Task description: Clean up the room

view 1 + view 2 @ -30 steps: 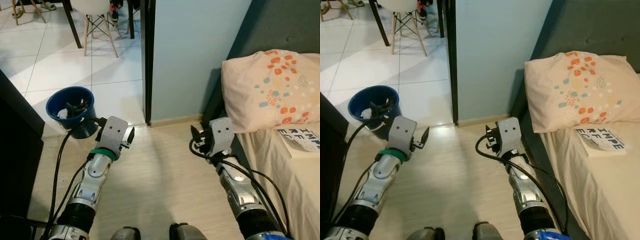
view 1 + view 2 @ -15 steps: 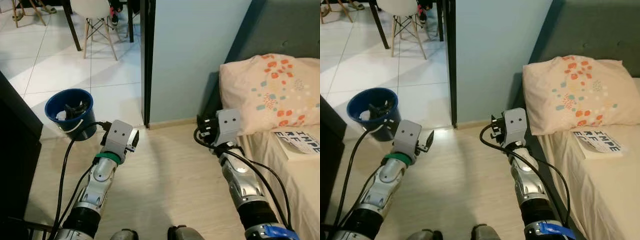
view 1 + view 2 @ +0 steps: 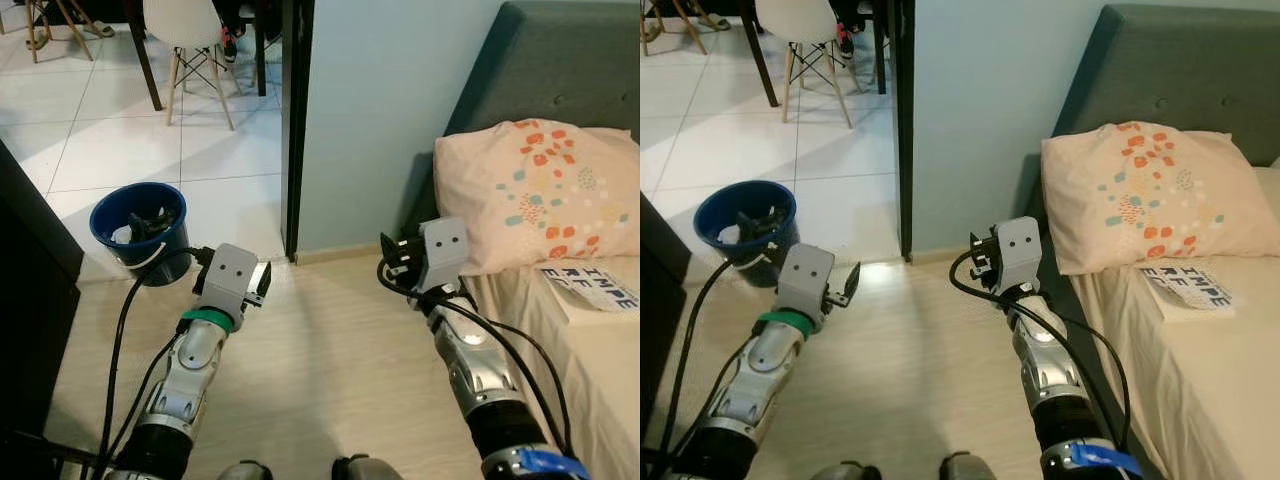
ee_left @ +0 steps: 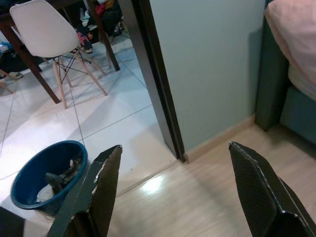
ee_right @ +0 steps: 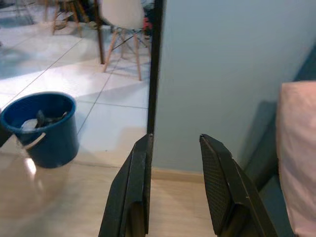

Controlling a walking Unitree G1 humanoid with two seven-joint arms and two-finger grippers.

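A blue bucket (image 3: 139, 227) holding dark and white odds and ends stands on the white tiles by the doorway; the left wrist view shows that bucket (image 4: 44, 175) too. My left gripper (image 3: 260, 284) hovers over the wood floor to the right of it, fingers spread wide with nothing between them. My right gripper (image 3: 393, 256) is raised near the bed's corner, its fingers (image 5: 136, 182) a little apart and empty. On the bed (image 3: 610, 360) lie a dotted pillow (image 3: 540, 190) and a book (image 3: 598, 286).
A dark door frame (image 3: 293, 120) and a pale blue wall (image 3: 390, 110) stand straight ahead. Dark furniture (image 3: 30, 300) lines the left side. A white chair (image 3: 190, 25) and table legs stand on the tiles beyond. A grey headboard (image 3: 570, 60) rises at right.
The whole view has shifted upward, showing more of the headboard. Both arms stay held out in front; the left gripper sits slightly closer to the bucket side than half a second ago.
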